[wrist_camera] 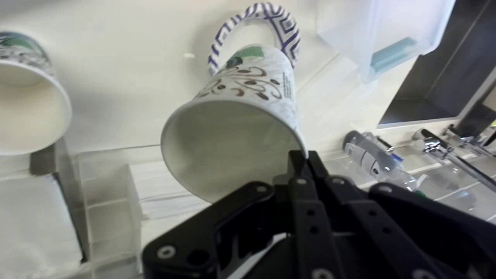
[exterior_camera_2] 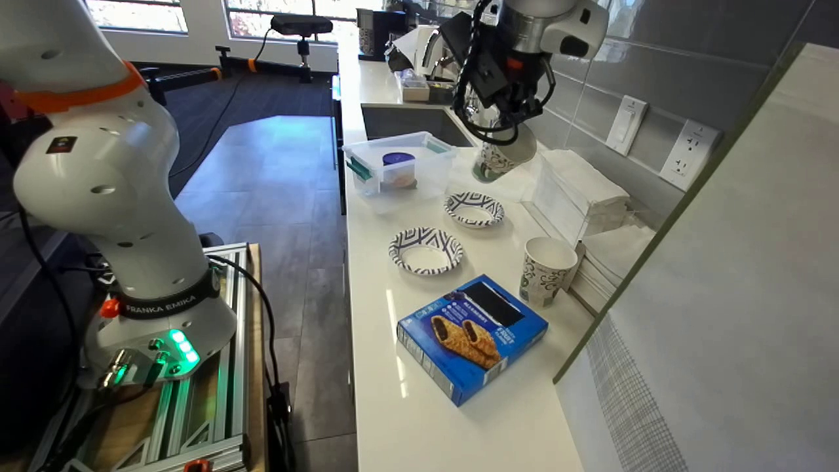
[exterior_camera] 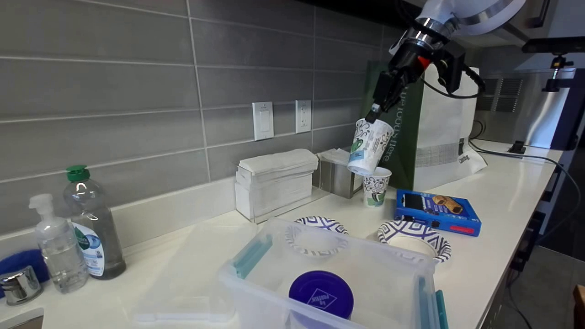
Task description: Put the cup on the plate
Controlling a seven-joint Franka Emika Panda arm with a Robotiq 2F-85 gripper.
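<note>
One cup [exterior_camera: 371, 147], long axis slanting, is hanging below your tool [exterior_camera: 372, 114] in an exterior view; the tool is pinching its rim. In an exterior view, the plate [exterior_camera_2: 474, 214] you are likely targeting is lying below the tool; a bin [exterior_camera_2: 434, 180], lower left of the tool in view, is holding a jar [exterior_camera_2: 398, 159]. In the wrist view, the cup's base is pointing away from the tool toward the plate, its inside looking empty.

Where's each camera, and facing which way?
Exterior view: near the clear plastic bin, facing the blue cardboard box; white arm's end shows.
Exterior view: near that box, facing the bin; arm and base show.
Wrist view: on the arm, looking down at black jaws gripping a white paper cup.
Both exterior views share bin, box, cup.
</note>
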